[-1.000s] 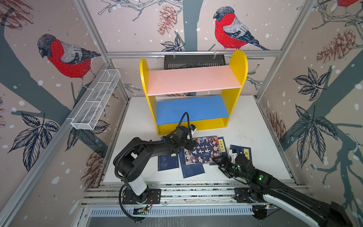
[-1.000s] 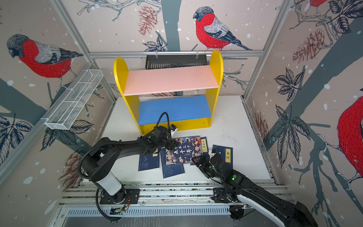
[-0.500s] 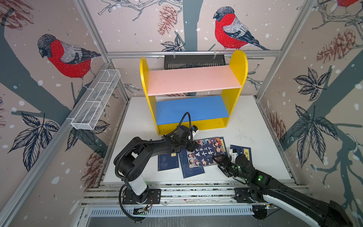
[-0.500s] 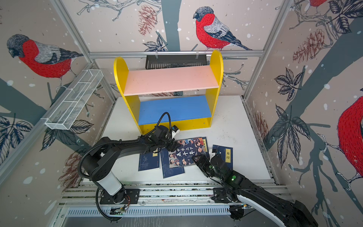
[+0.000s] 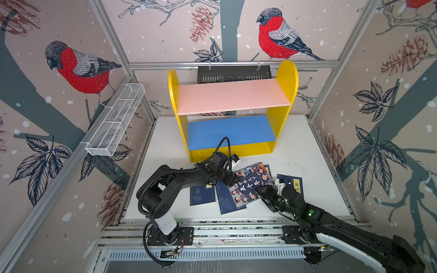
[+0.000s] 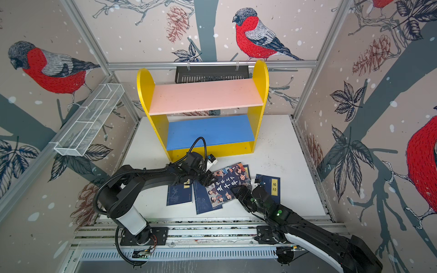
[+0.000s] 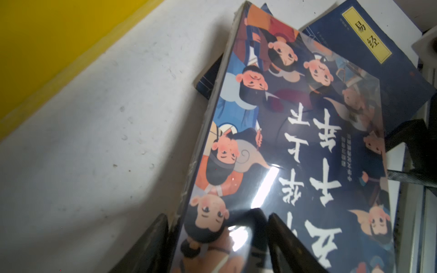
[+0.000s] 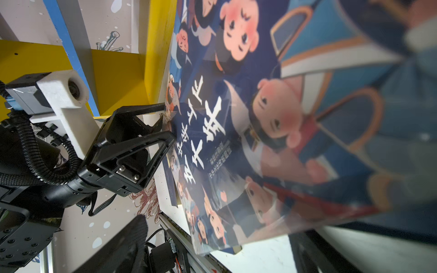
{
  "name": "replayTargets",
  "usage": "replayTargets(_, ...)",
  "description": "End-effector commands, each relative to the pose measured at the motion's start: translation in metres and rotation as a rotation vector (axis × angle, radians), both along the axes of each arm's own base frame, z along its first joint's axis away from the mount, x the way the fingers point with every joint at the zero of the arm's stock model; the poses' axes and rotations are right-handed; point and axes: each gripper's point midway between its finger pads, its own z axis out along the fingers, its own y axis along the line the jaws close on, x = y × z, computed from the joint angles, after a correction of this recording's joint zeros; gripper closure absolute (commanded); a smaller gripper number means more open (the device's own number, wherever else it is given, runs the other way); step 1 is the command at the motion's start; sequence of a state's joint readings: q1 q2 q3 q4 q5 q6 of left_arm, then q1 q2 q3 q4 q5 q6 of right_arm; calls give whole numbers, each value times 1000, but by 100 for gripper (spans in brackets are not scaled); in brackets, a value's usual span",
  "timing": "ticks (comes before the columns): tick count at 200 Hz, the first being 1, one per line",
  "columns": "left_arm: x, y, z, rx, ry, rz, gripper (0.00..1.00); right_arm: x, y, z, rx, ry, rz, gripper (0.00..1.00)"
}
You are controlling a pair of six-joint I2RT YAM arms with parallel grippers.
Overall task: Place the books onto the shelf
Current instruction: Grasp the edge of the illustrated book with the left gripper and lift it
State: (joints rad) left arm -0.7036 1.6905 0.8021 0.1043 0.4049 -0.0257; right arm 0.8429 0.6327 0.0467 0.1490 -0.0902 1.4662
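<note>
Books (image 5: pixel 203 195), four thin navy and one thick cartoon-cover book (image 5: pixel 249 183), lie on the white bench (image 5: pixel 298 146); yellow shelf (image 5: pixel 286 80) with pink and blue boards stands bare. Left claw (image 5: pixel 233 180) seemingly pinches the thick one's edge; right claw (image 5: pixel 265 192) is spread.

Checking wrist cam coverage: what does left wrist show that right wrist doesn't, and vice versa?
Left wrist only: navy book with its yellow label. Right wrist only: left wrist camera, blue board of the shelf. Both: cartoon book, left gripper astride its edge, the shelf's yellow wood.
</note>
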Motion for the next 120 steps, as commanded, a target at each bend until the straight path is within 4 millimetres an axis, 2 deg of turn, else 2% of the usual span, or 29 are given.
replayTargets(1,-35,2,-9,-4,138,-91,33,9,7,19,52,-66,-9,7)
replayTargets(74,-44,-6,-5,-29,162,-134,34,9,15,25,60,-80,3,7)
replayTargets(120,-48,-11,-3,-39,168,-157,34,9,19,32,87,-104,3,11)
